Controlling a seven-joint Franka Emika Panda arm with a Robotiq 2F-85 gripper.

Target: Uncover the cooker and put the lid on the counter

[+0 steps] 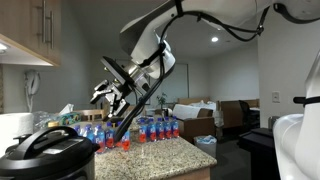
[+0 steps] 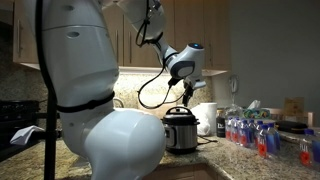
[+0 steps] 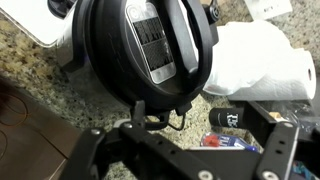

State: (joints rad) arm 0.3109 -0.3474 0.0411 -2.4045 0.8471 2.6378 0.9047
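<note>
One big white robot arm [image 1: 150, 40] bends down over one speckled beige-grey stone counter [image 1: 175, 155]. One round steel cooker [image 2: 180, 132] stands there, with its one round black ribbed lid [image 3: 105, 40] on top. Many blue bottles [image 1: 140, 128] and one white crumpled towel [image 3: 260, 60] sit nearby. The jaws hang wide open above the lid, not touching it.

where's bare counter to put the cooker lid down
Bare counter lies between the cooker and the rounded edge, in front of the bottles. In the wrist view, granite beside the lid is free too. Crowded: the bottles row and white towel.
</note>
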